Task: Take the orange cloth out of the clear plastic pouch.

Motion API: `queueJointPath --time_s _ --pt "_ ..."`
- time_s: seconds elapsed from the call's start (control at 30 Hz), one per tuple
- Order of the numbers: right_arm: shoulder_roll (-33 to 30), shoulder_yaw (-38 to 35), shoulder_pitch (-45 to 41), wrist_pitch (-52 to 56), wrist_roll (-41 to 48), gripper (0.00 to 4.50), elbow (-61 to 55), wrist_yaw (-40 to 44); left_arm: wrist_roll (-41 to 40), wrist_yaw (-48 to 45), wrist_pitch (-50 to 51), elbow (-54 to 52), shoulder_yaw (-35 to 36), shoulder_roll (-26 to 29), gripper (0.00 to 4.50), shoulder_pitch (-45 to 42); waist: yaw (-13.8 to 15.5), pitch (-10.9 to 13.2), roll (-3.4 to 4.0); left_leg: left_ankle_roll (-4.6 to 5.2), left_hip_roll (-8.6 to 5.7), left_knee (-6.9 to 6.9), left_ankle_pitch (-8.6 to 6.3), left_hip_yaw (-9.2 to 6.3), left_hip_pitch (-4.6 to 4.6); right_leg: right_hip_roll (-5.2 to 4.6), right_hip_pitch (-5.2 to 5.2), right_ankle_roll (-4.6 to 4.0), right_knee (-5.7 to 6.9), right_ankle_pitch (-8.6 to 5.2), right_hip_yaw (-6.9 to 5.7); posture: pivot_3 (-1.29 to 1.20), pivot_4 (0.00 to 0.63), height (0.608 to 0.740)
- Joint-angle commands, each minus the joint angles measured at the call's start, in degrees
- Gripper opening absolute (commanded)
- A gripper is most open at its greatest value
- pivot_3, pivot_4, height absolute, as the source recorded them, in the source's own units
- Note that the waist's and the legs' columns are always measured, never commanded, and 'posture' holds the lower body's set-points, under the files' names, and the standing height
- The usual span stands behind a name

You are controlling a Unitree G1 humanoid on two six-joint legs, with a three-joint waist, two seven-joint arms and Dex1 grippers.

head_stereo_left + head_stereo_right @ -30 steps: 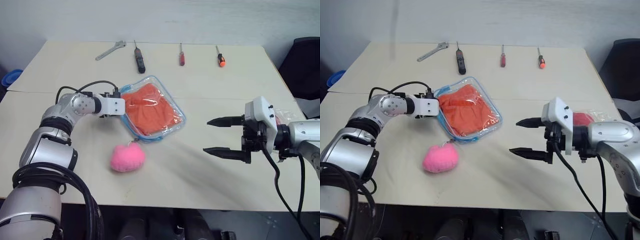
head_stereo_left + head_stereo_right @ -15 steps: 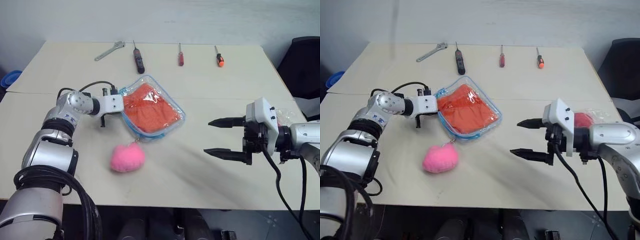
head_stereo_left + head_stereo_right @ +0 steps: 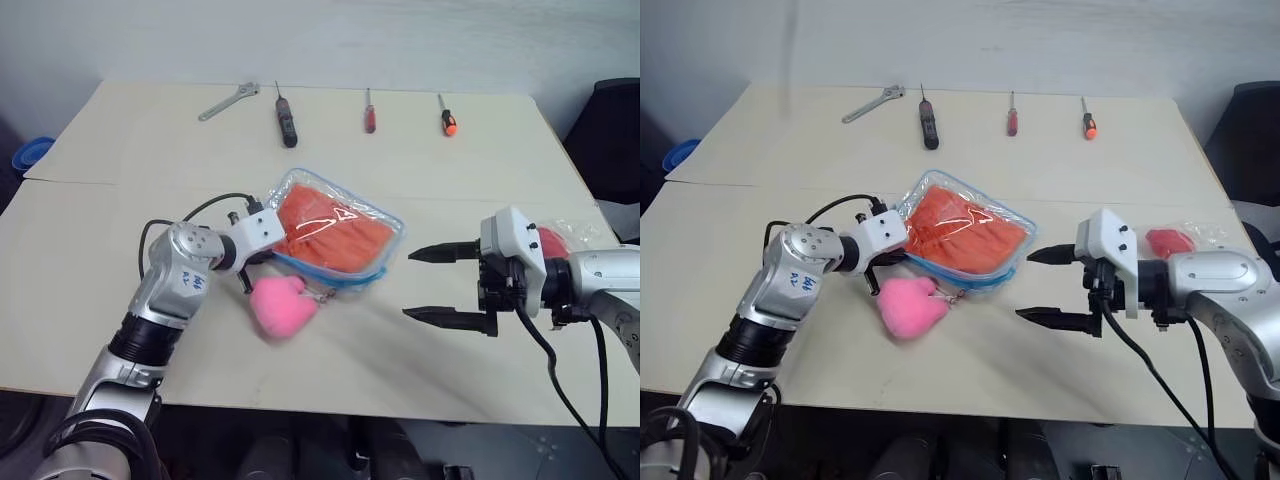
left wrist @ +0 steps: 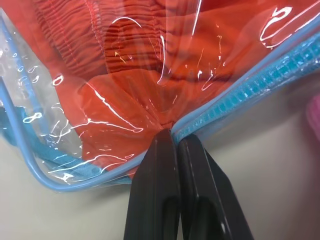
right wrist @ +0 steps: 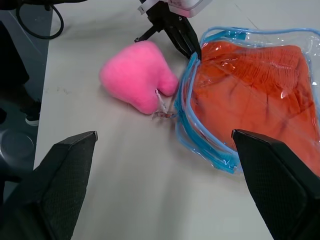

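Note:
The clear plastic pouch [image 3: 385,228] with light blue trim sits mid-table, its near-left side raised. The orange cloth [image 3: 330,232] fills it, creased behind the film [image 4: 165,60]. My left gripper [image 3: 270,250] is shut on the pouch's blue-trimmed edge, its black fingers [image 4: 160,165] pressed together on the rim. A pink fluffy heart [image 3: 283,305] lies against the pouch's near edge, joined by a short chain. To the right of the pouch my right gripper [image 3: 408,286] stands open, its jaws wide and pointing at the pouch, a short gap away.
At the back of the table lie a wrench [image 3: 225,101] and three screwdrivers [image 3: 286,118] [image 3: 369,110] [image 3: 446,115]. A thin film bag with a red item [image 3: 553,240] rests behind my right gripper. A blue object [image 3: 28,155] sits off the left edge.
My left gripper has shut on the pouch's edge and pulled it nearer and to the right, lifting that side. The pink heart came along. My right gripper has stayed put.

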Motion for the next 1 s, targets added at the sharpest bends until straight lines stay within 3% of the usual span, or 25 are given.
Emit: queueJointPath --time_s 0.03,0.13,0.43,0.53,0.77,0.9,1.0 --pt "-0.38 -0.46 -0.21 -1.45 -0.19 4.5 -0.76 0.51 0.65 1.46 4.52 -4.49 -1.77 -0.19 0.04 0.5 -0.02 0.0 0.0 0.0 0.0 0.0 0.0 0.0 0.0 0.0 0.0 0.0 0.0 0.0 0.0 0.0 0.15 0.74" --pt "-0.16 0.14 -0.31 -1.91 -0.75 4.5 -0.45 0.39 -0.34 3.16 7.03 -4.37 -0.95 -0.38 0.04 0.18 -0.07 0.0 0.0 0.0 0.0 0.0 0.0 0.0 0.0 -0.01 0.0 0.0 0.0 0.0 0.0 0.0 0.15 0.74" --pt "0.03 0.3 0.1 -2.05 -0.88 4.5 -0.63 0.15 -6.21 3.53 6.45 -7.13 3.75 2.04 2.76 -0.69 -0.27 0.0 0.0 0.0 0.01 0.0 0.0 -0.01 -0.01 -0.01 -0.02 0.0 -0.01 0.0 -0.01 0.0 0.15 0.74" --pt "-0.11 0.07 0.31 -2.09 -0.85 4.5 -0.56 0.27 -9.48 0.83 0.94 -7.14 6.4 6.37 2.76 -0.26 -0.36 0.0 0.0 -0.01 0.02 0.0 0.0 -0.01 -0.02 -0.01 -0.04 0.0 -0.03 0.0 -0.01 0.0 0.15 0.74" --pt "-0.24 -0.21 0.06 -2.08 -0.55 4.5 -0.06 0.61 -15.78 -12.85 -39.74 11.15 6.1 19.07 2.76 -0.54 -0.51 0.0 0.01 -0.05 0.04 -0.05 0.02 -0.01 0.02 -0.02 -0.06 -0.01 -0.24 -0.01 -0.05 0.0 0.15 0.74" --pt "-0.08 -0.91 -0.24 -1.5 0.05 4.5 -0.33 -0.17 -16.48 -21.75 -61.09 29.9 3.01 19.65 2.76 -6.86 -0.23 0.0 0.0 -0.04 -0.01 -0.02 0.03 -0.03 -0.02 -0.05 -0.04 -0.01 -0.29 -0.01 -0.17 0.0 0.15 0.74" --pt "-0.06 -1.74 0.35 -0.91 0.88 4.5 -1.05 -0.81 -13.62 -19.9 -70.97 42.57 1.55 16.82 2.76 -13.31 -0.04 0.0 0.0 0.05 -0.08 -0.01 0.03 -0.05 -0.05 -0.1 -0.01 0.0 -0.22 0.0 -0.27 0.0 0.15 0.74"
